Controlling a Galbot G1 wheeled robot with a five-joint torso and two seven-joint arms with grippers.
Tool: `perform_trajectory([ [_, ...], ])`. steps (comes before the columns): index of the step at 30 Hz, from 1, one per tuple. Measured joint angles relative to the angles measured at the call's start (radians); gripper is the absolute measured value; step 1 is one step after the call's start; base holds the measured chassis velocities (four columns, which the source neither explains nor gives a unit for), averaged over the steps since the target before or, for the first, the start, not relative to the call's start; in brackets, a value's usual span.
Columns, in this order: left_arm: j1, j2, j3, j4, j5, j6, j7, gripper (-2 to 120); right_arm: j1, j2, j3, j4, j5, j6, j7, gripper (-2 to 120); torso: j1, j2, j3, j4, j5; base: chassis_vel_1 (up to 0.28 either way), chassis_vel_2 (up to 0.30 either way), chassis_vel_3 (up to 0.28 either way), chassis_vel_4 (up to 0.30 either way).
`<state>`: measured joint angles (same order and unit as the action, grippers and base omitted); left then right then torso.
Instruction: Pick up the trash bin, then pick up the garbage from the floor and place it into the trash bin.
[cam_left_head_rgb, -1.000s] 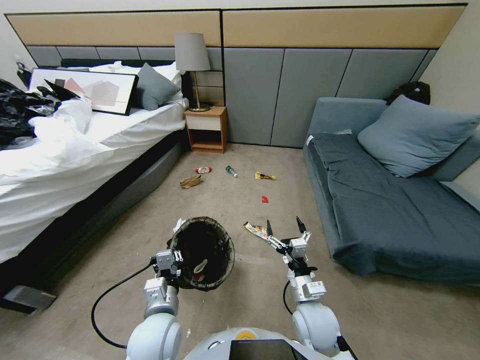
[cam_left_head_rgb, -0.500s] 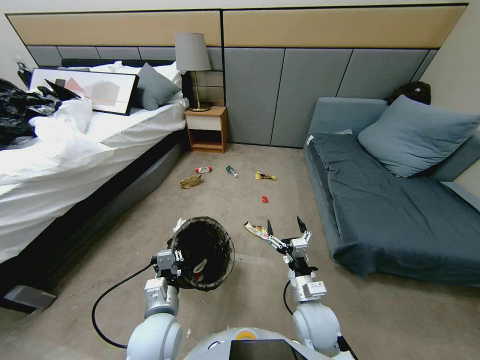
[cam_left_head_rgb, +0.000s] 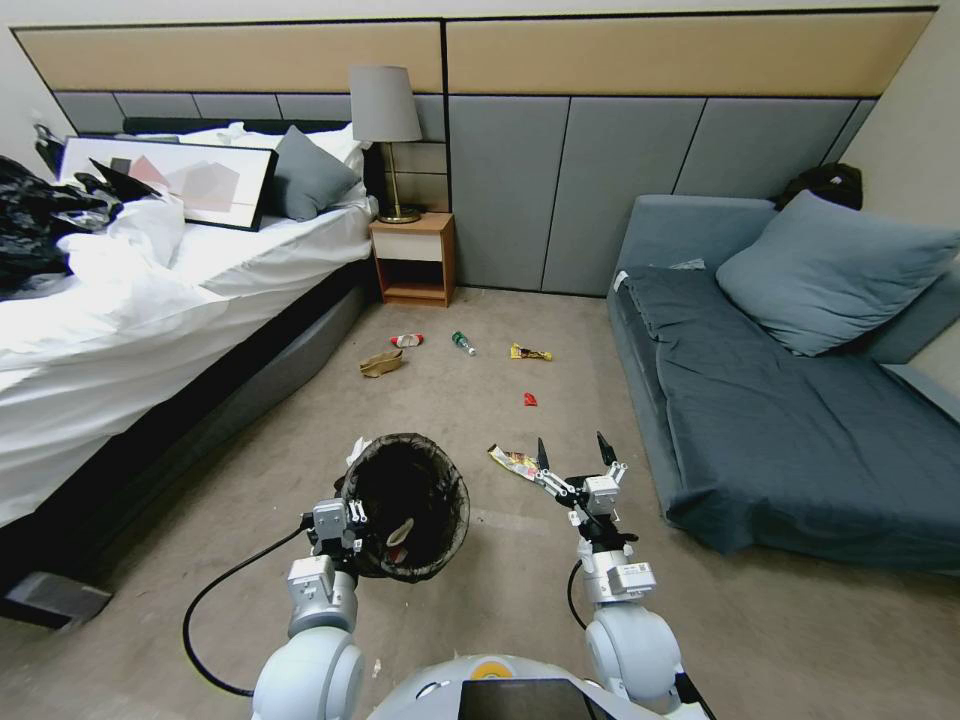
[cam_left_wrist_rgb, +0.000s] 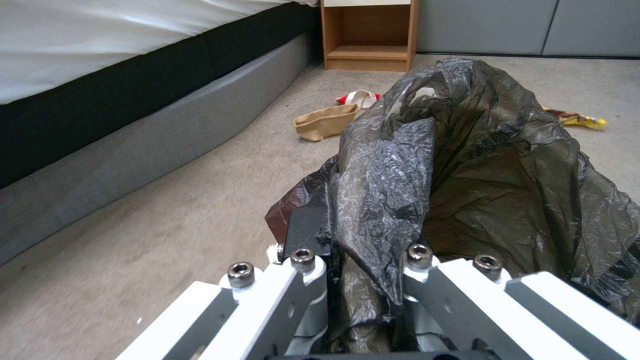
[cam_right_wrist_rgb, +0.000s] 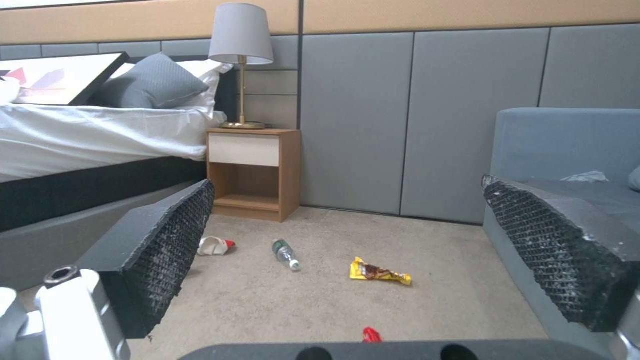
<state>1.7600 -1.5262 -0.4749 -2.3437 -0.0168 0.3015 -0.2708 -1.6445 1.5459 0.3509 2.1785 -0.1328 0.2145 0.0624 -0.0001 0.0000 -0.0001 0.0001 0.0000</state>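
Observation:
The trash bin (cam_left_head_rgb: 408, 505), lined with a crinkled black bag (cam_left_wrist_rgb: 467, 165), hangs just above the carpet with my left gripper (cam_left_head_rgb: 350, 517) shut on its near rim; the left wrist view shows the bag pinched between the fingers (cam_left_wrist_rgb: 303, 260). My right gripper (cam_left_head_rgb: 572, 452) is open and empty, held low to the bin's right. A yellow wrapper (cam_left_head_rgb: 512, 460) lies just left of it. Farther off lie a red scrap (cam_left_head_rgb: 529, 399), another yellow wrapper (cam_left_head_rgb: 529, 352) (cam_right_wrist_rgb: 379, 271), a small bottle (cam_left_head_rgb: 463, 343) (cam_right_wrist_rgb: 285, 252), a red-white packet (cam_left_head_rgb: 406, 340) and a brown paper bag (cam_left_head_rgb: 381, 362) (cam_left_wrist_rgb: 327, 121). White tissue (cam_left_head_rgb: 358, 447) peeks from behind the bin.
A bed (cam_left_head_rgb: 150, 300) runs along the left and a blue-grey sofa (cam_left_head_rgb: 790, 420) along the right, with open carpet between. A wooden nightstand (cam_left_head_rgb: 412, 258) with a lamp (cam_left_head_rgb: 384, 105) stands against the back wall. A black cable (cam_left_head_rgb: 215, 590) loops by my left arm.
My right gripper has drifted very slightly to the right. The left gripper and the bin have stayed where they were.

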Motion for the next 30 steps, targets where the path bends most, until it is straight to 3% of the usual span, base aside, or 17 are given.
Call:
perform_trajectory([
  [17, -0.005, -0.003, -0.001, 0.003, 0.000, 0.002, -0.001, 7, 0.003, 0.002, 0.000, -0.005, 0.004, 0.029, -0.023, 100, 0.001, 0.000, 0.000, -0.0001, -0.0001, -0.229, 0.237, 0.244, -0.233],
  [30, -0.005, -0.004, 0.001, 0.004, 0.002, 0.002, 0.000, 7, 0.010, -0.018, 0.001, -0.022, -0.017, 0.042, -0.035, 100, 0.000, 0.000, 0.000, -0.0001, 0.0001, 0.018, -0.015, -0.019, 0.014],
])
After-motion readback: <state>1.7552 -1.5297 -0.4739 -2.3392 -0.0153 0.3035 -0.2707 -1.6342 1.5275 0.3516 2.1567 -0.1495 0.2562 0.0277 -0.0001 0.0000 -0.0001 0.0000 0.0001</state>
